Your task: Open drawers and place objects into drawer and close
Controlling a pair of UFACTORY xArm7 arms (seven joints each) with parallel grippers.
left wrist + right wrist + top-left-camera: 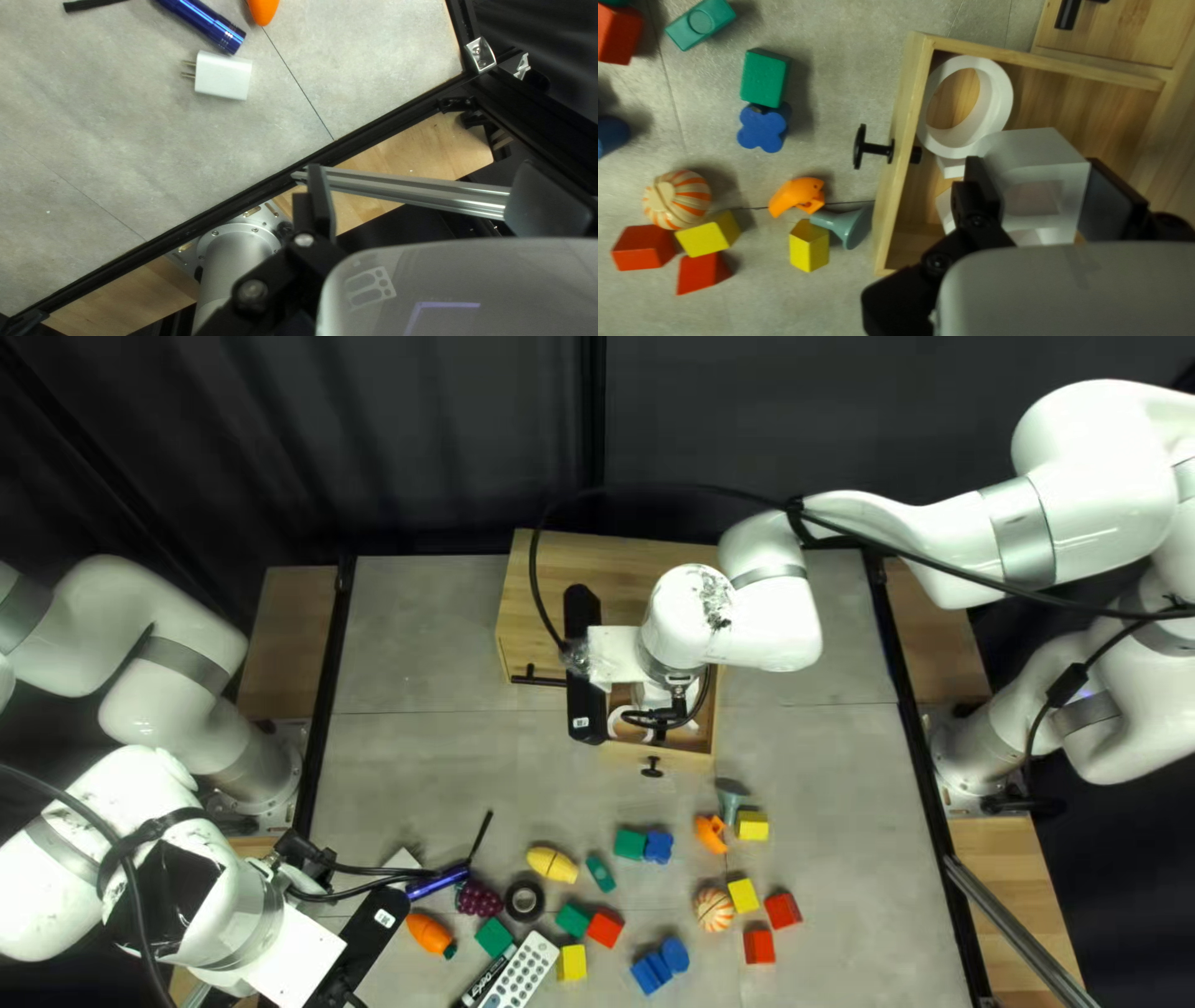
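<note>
- Glossy white, rounded segments on left arm (174,635) and right arm (927,535)
- Silver-grey joint bands (1018,529)
- Loose black cables (697,489)
- Dark speckled scuffs (715,599) on the right wrist
- Silver base flange (252,230) ringed by small screws
- Black links (299,261) with pale round screws

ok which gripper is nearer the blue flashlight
Left. The flashlight lies ahead of the left gripper, past the white charger; the right gripper is farther, over the open drawer.
</note>
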